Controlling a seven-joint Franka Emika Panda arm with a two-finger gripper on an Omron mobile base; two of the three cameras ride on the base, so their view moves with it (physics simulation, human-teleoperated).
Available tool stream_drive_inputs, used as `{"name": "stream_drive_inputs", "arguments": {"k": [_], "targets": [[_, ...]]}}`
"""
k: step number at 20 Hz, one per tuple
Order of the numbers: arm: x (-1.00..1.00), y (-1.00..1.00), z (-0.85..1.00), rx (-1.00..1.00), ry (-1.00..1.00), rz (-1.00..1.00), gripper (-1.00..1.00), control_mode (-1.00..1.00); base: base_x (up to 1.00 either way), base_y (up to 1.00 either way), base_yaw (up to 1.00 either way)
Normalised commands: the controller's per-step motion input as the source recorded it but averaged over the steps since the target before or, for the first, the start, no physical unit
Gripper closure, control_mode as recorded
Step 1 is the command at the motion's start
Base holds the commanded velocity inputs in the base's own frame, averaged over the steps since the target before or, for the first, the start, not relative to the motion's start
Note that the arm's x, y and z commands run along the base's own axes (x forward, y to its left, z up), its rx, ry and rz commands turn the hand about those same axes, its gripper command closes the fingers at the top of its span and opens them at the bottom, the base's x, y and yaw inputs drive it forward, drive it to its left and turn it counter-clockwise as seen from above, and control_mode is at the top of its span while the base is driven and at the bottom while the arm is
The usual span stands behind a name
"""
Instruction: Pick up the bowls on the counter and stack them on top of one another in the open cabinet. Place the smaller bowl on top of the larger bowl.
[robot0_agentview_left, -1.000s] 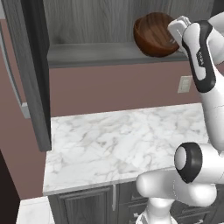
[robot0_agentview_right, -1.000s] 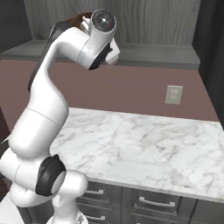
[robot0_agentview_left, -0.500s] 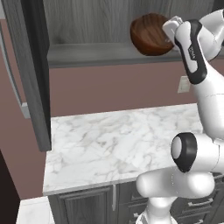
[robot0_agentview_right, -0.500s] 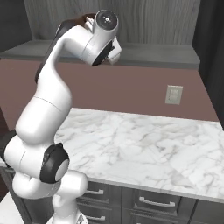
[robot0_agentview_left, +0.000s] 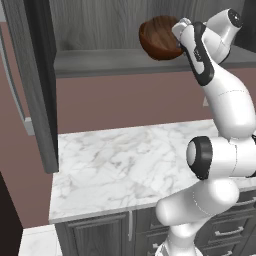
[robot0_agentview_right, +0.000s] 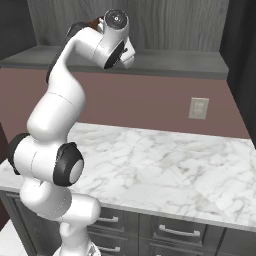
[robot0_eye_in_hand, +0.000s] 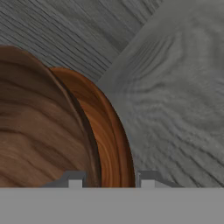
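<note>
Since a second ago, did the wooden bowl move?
Yes. The wooden bowl, held in the jaws, slid left along the cabinet shelf, away from the wall outlet.

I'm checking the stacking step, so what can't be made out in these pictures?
- Second bowl: no view shows whether one already sits on the shelf.
- Bowl in the right base view: hidden behind the arm.

In the left base view the bowl (robot0_agentview_left: 159, 39) sits at upper centre, above the cabinet shelf (robot0_agentview_left: 100, 62), with the pincer (robot0_agentview_left: 179, 31) on its right rim. The bench (robot0_agentview_left: 125, 165) spreads below; the cabinet door (robot0_agentview_left: 42, 85) stands at left.
</note>
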Motion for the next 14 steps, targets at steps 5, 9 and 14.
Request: {"name": "stream_drive_inputs", "arguments": {"k": [5, 9, 14], "targets": [[0.46, 0.11, 0.00, -0.03, 0.11, 0.00, 1.00, -1.00, 0.00, 0.00, 0.00], [0.27, 0.07, 0.00, -0.05, 0.09, 0.00, -1.00, -1.00, 0.00, 0.00, 0.00], [0.06, 0.04, 0.02, -0.02, 0.04, 0.00, -1.00, -1.00, 0.00, 0.00, 0.00]]}}
